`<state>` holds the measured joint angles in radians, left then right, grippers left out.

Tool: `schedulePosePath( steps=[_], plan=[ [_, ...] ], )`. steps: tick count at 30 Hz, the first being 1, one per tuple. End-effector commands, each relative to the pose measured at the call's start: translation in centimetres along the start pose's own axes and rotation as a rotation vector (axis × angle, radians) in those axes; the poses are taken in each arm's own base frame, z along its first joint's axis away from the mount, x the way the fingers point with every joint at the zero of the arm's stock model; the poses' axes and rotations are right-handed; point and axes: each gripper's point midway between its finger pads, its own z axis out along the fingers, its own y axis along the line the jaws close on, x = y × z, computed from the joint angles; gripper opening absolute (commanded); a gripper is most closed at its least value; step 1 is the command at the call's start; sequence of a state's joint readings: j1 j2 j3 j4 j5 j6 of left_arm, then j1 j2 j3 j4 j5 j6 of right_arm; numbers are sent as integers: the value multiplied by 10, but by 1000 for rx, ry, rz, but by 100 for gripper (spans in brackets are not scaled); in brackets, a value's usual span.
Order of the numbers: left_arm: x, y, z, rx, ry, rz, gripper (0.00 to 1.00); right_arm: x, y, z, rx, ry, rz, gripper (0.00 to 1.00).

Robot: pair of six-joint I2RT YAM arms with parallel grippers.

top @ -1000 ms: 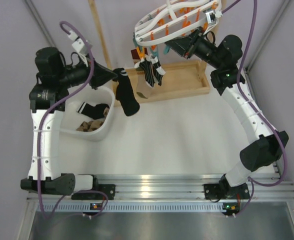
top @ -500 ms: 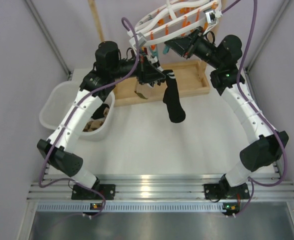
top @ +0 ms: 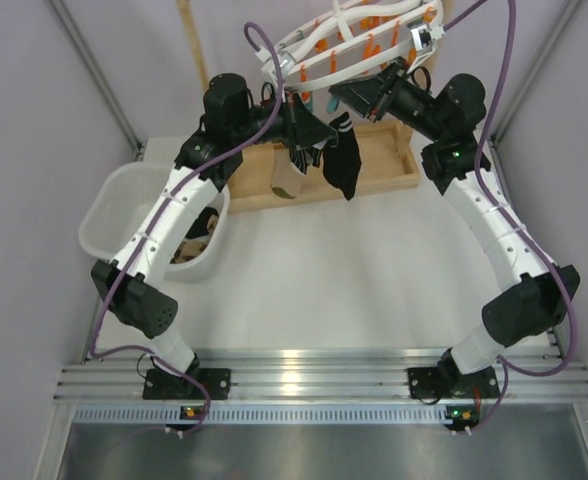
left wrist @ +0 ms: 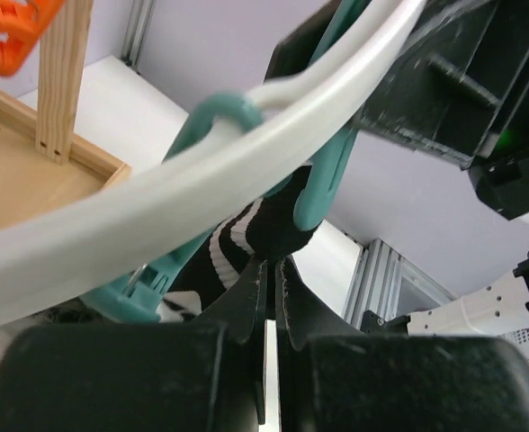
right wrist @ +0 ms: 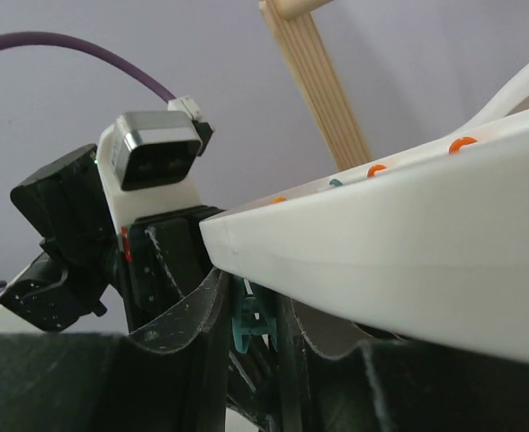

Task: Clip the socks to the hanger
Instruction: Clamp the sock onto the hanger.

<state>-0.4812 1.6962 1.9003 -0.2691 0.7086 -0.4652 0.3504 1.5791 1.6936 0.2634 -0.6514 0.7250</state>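
Left gripper (top: 324,135) pinches sock (top: 342,165) by cuff, raised against teal peg (left wrist: 323,171) under hanger (top: 304,45) rim; judged not yet clipped. Right gripper (right wrist: 249,301) narrow about peg; squeeze cannot be told. Hung sock (top: 299,150) dangles below hanger. More socks (top: 202,222) wait in tub (top: 104,195), left of hanger.

Right gripper (right wrist: 251,355) fingers narrowly set, a teal clip peg (right wrist: 249,322) pinched between them beneath the white hanger rim (right wrist: 408,216). Left arm's wrist camera (right wrist: 155,148) behind; purple cable (right wrist: 67,42) and wooden post (right wrist: 314,76) above.
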Motion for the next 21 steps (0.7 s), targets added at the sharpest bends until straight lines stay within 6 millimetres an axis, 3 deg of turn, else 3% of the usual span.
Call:
schedulePosePath(
  steps=[1, 9, 16, 21],
  plan=[
    [-47, -25, -13, 32, -134, 68, 0, -16, 23, -6, -51, -43, -66, 0],
    [-43, -21, -18, 28, -118, 35, 0, -17, 25, -8, -55, -49, -73, 0],
    [-53, -15, -35, 94, -149, -18, 0, -16, 24, -10, -58, -48, -79, 0],
    [-59, -30, -39, 191, -155, -15, 0, -14, 22, -8, -61, -45, -84, 0]
  ],
)
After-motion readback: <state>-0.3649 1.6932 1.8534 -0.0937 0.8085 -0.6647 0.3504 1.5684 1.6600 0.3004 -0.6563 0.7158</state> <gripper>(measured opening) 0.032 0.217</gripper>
